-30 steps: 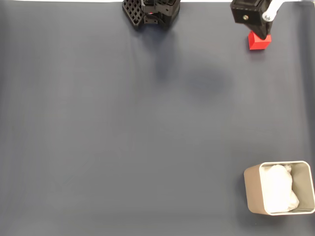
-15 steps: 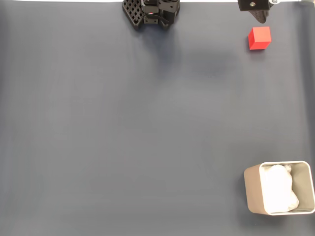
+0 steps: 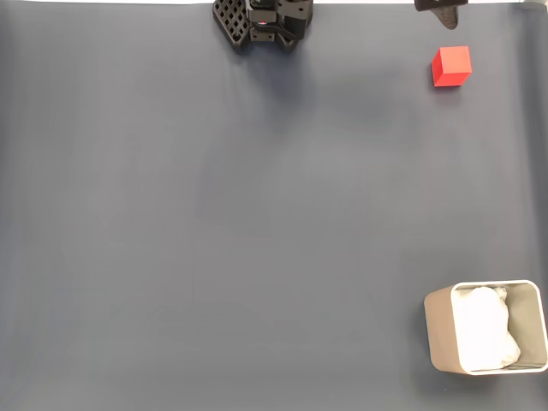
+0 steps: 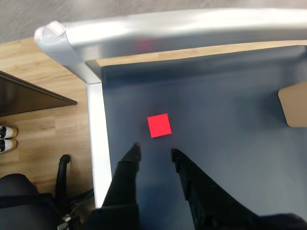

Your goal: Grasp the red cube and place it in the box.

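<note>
Jaws apart and empty, my gripper (image 4: pixel 154 151) hangs above the dark surface (image 3: pixel 257 240) with the red cube (image 4: pixel 159 125) lying free just ahead of the fingertips, near the far right edge in the fixed view (image 3: pixel 451 66). I judge the step in hand to be the approach for the grasp: next I must lower and straddle the cube squarely before closing. The box (image 3: pixel 438 330) stands well apart, near the lower right corner.
</note>
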